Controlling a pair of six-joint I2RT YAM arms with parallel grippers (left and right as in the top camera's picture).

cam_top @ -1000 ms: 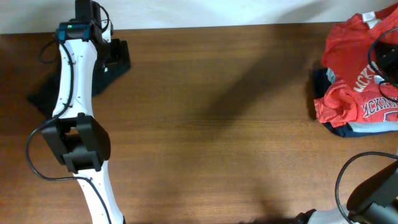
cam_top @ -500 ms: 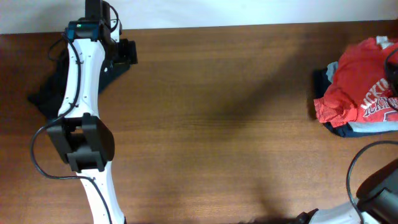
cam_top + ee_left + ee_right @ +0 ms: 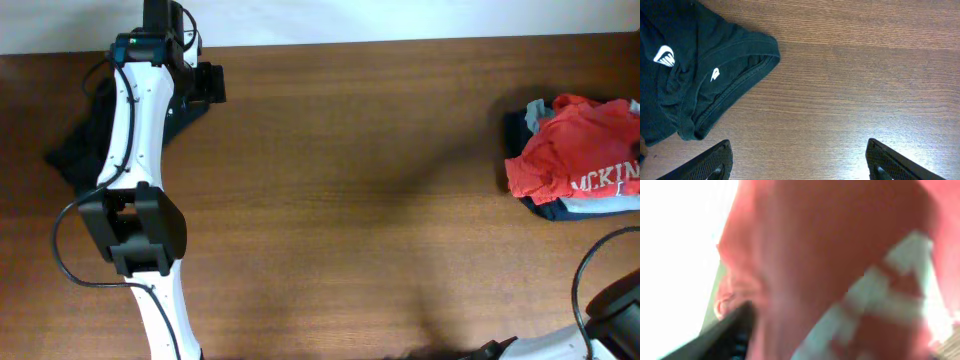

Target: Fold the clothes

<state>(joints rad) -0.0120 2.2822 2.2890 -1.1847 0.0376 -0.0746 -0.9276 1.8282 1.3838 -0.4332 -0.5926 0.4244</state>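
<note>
The clothes lie in two places. A black garment [image 3: 72,150] with small white marks [image 3: 664,55] is bunched at the table's far left. Just right of it, my left gripper [image 3: 205,85] hangs open [image 3: 800,167] over bare wood, holding nothing. At the right edge an orange-red T-shirt [image 3: 570,150] with white lettering sits crumpled on a pile of dark blue and pale blue cloth [image 3: 522,125]. In the overhead view my right gripper is out of frame. Blurred red cloth [image 3: 830,255] fills the right wrist view, with one dark finger [image 3: 732,337] at the lower left.
The table's far edge [image 3: 400,42] meets a white wall. My left arm [image 3: 135,170] stretches from the front edge up the left side. A black cable [image 3: 600,260] loops at the lower right corner.
The red T-shirt, raised toward the upper right a second ago, has sunk into a smaller heap on the pile. My left gripper has edged right, off the black garment.
</note>
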